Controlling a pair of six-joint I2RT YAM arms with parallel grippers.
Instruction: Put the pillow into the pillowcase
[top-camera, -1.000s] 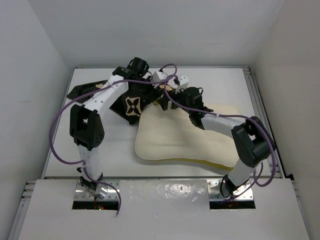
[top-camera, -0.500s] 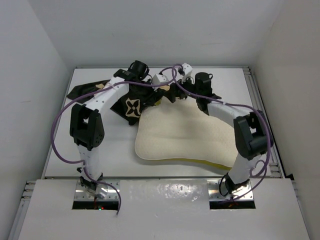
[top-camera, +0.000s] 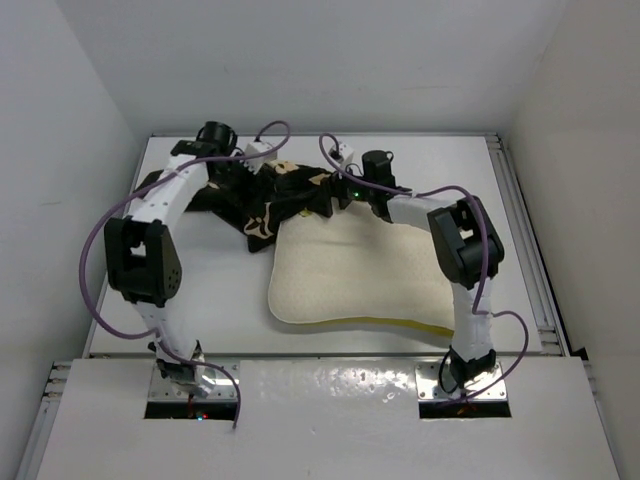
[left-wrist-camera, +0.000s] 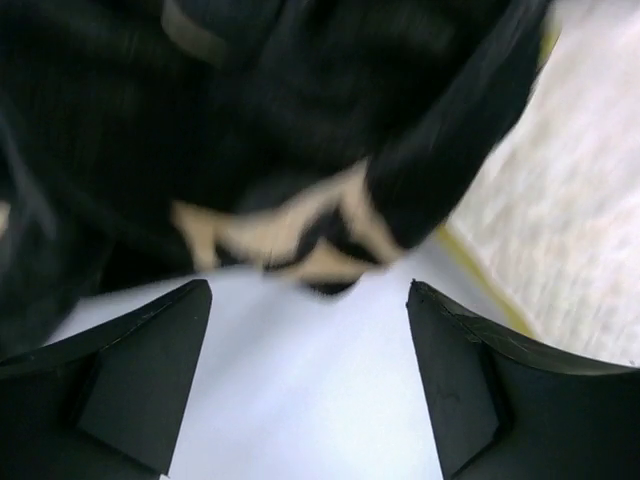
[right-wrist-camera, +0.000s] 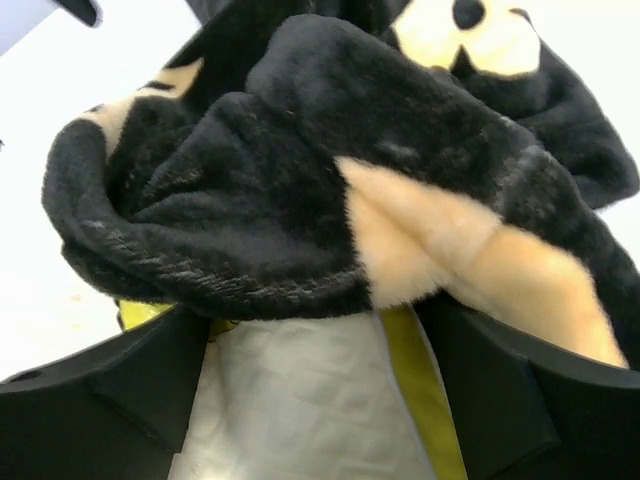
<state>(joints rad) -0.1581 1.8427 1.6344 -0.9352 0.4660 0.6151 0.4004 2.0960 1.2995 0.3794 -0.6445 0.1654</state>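
Note:
The cream pillow (top-camera: 365, 270) lies flat on the right half of the table. The black pillowcase (top-camera: 285, 192) with tan motifs is bunched over its far left corner. My left gripper (top-camera: 243, 172) is just left of the bunch. In the left wrist view it (left-wrist-camera: 308, 300) is open over bare table, the pillowcase (left-wrist-camera: 250, 120) ahead and the pillow (left-wrist-camera: 585, 210) to the right. My right gripper (top-camera: 335, 190) is at the bunch's right side. In the right wrist view it (right-wrist-camera: 320, 330) stands open astride the pillow's corner (right-wrist-camera: 300, 410), under the folded pillowcase (right-wrist-camera: 300, 180).
The white table (top-camera: 200, 290) is boxed in by pale walls on three sides. A metal rail (top-camera: 525, 230) runs along its right edge. Purple cables (top-camera: 95, 270) loop off both arms above the table.
The left gripper has opened, let go of the pillowcase and swung left. The right gripper has moved left along the pillow's far edge to the bunched pillowcase.

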